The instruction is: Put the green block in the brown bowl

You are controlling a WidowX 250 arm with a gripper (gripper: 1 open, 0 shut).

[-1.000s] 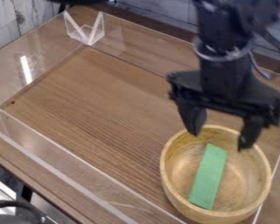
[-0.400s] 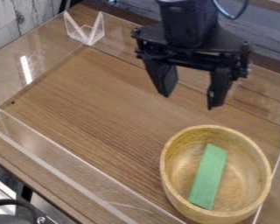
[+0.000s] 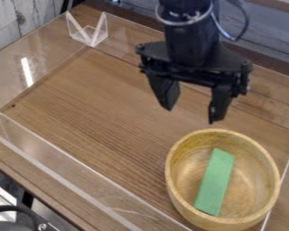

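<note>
Risen and shifted back from the bowl since the frame of a second ago: one black gripper [image 3: 191, 101], then reaching over the bowl's far edge, now standing clear of its rim. I count one green block [image 3: 215, 182] and one brown bowl [image 3: 223, 138]; neither shows any displacement between the two frames. The block lies inside the bowl, flat on the bottom, its long side running from the near part toward the far part.

The claw is spread wide. I note two dark sides hanging down, one at the left of the view and one at the right, and I observe nothing pinched by it. It is positioned beyond the bowl, over the wooden table [image 3: 87, 108], and does not touch the block.

At the far left corner of the table I record one clear, angular object [image 3: 88, 30]; its exact nature I cannot tell. At the near left edge of my view I count one bundle of black cables [image 3: 14, 215], partly cut off by the frame.
</note>
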